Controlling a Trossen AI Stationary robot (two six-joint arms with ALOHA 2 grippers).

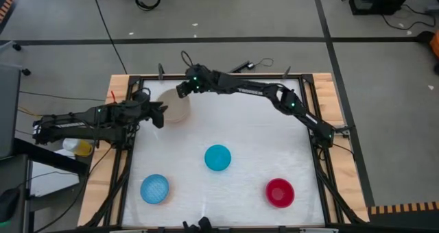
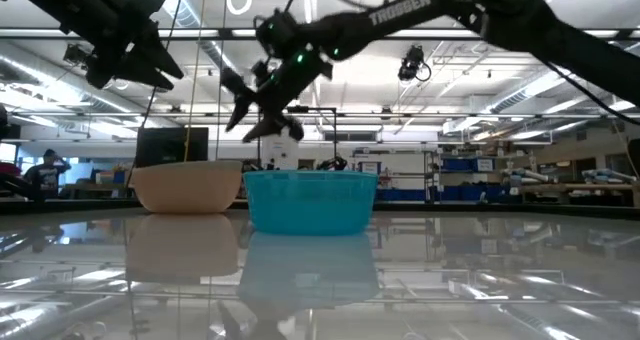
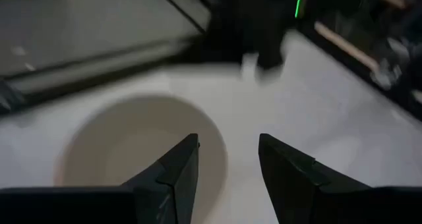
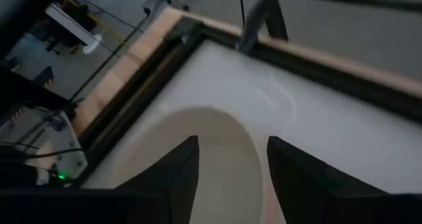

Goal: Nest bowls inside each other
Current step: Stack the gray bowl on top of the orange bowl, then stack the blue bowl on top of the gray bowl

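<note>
A beige bowl (image 1: 175,104) stands on its base at the far left of the white table, and also shows in the low view (image 2: 187,187). My right gripper (image 1: 182,89) hangs open above its far rim, clear of the bowl (image 4: 211,158). My left gripper (image 1: 161,115) hovers open beside the bowl's left near side, above the bowl (image 3: 132,151). A cyan bowl (image 1: 218,157) sits mid-table, a lighter textured blue bowl (image 1: 154,189) at the near left and a red-magenta bowl (image 1: 280,192) at the near right, all upright and apart.
A dark frame rail (image 1: 137,89) and wooden border (image 1: 116,89) run close behind and left of the beige bowl. Bare white table (image 1: 274,130) lies between the far bowl and the three near ones.
</note>
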